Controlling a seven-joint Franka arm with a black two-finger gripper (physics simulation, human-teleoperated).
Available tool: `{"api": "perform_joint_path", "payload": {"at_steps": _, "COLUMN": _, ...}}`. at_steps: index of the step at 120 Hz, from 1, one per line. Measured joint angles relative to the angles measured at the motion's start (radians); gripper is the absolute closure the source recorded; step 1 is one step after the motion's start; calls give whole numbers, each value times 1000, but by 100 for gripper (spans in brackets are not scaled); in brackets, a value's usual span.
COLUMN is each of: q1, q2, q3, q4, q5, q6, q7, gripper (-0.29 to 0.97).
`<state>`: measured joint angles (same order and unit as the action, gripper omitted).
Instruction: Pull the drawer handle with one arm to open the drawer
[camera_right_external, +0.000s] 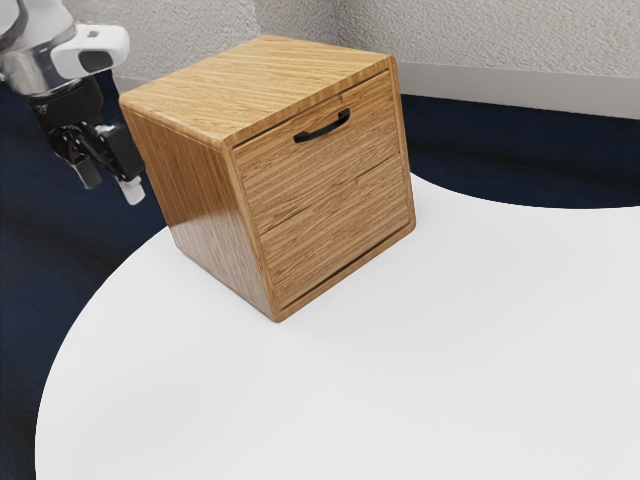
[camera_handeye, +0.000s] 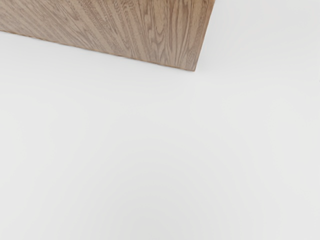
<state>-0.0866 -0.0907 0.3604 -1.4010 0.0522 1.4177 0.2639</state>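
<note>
On the white table (camera_right_external: 420, 380), a wooden cabinet (camera_right_external: 200, 205) stands with one corner turned toward the camera, and the drawer (camera_right_external: 325, 165) takes up the upper part of its front face, shut flush with the frame. The handle (camera_right_external: 322, 126) is a slim black bar, bowed outward, fixed near the drawer's top edge. The gripper (camera_right_external: 108, 183) hangs at the exterior view's left, just beside the cabinet's side wall and well apart from the handle, its two fingers spread with nothing between them. In the wrist view the cabinet's lower corner (camera_handeye: 150, 30) sits on the table (camera_handeye: 150, 160). The handle looks rigid and smooth, so the fingers should probably close across its middle, one above the bar and one below, where the bow leaves room behind it. The drawer should slide straight out along its runners, but the cabinet is free-standing and looks light, so a skewed or abrupt pull might drag the whole box across the slick tabletop.
</note>
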Motion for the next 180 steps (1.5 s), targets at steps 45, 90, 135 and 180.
{"api": "perform_joint_path", "payload": {"at_steps": 45, "q1": -60, "q2": 159, "q3": -182, "q4": 65, "q5": -84, "q6": 235, "q7": 243, "gripper": 0}}
{"api": "perform_joint_path", "payload": {"at_steps": 90, "q1": -10, "q2": 427, "q3": -194, "q4": 392, "q5": -68, "q6": 131, "q7": 353, "gripper": 0}}
{"api": "perform_joint_path", "payload": {"at_steps": 135, "q1": -9, "q2": 435, "q3": -219, "q4": 400, "q5": -78, "q6": 97, "q7": 411, "gripper": 0}}
{"api": "perform_joint_path", "payload": {"at_steps": 180, "q1": 19, "q2": 414, "q3": -222, "q4": 379, "q5": -49, "q6": 23, "q7": 443, "gripper": 0}}
